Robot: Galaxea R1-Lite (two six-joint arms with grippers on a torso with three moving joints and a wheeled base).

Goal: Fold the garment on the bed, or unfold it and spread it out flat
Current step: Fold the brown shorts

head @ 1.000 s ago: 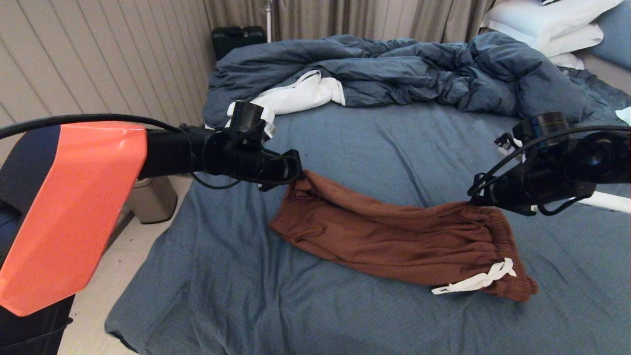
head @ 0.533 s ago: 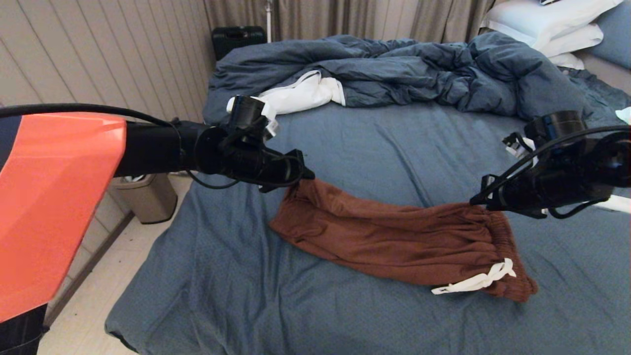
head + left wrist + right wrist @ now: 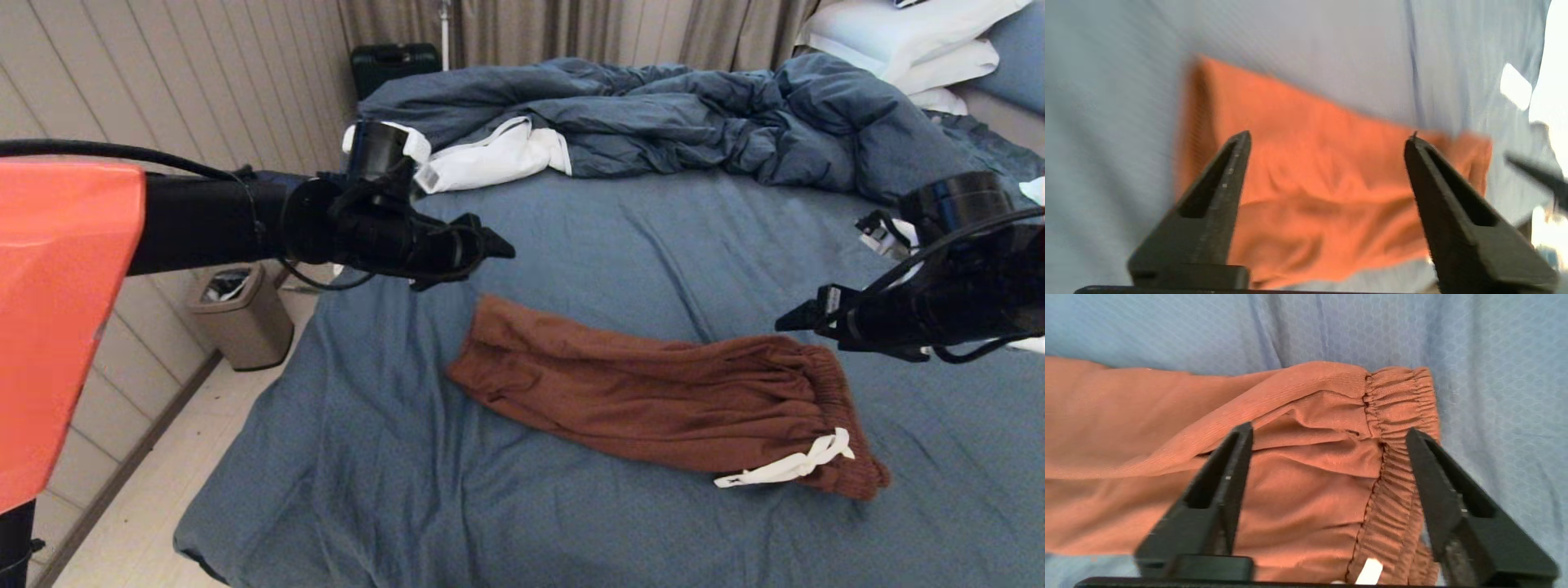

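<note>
The rust-brown shorts (image 3: 653, 400) lie folded in a long band across the slate-blue sheet of the bed (image 3: 367, 457). Their gathered waistband (image 3: 841, 408) and white drawstring (image 3: 788, 467) are at the right end. My left gripper (image 3: 498, 245) hovers open above the shorts' left end, and the cloth (image 3: 1327, 196) shows below its spread fingers. My right gripper (image 3: 788, 320) hovers open just above the waistband (image 3: 1400, 416), holding nothing. The shorts (image 3: 1167, 457) lie loose on the sheet.
A rumpled dark-blue duvet (image 3: 694, 122) with white lining (image 3: 498, 159) fills the far side of the bed, and white pillows (image 3: 906, 41) sit at the far right. A small bin (image 3: 237, 314) stands on the floor left of the bed.
Both grippers have let go of the shorts and risen. The left one drew up and back to the left, the right one lifted to the right. The shorts' raised ends dropped onto the sheet.
</note>
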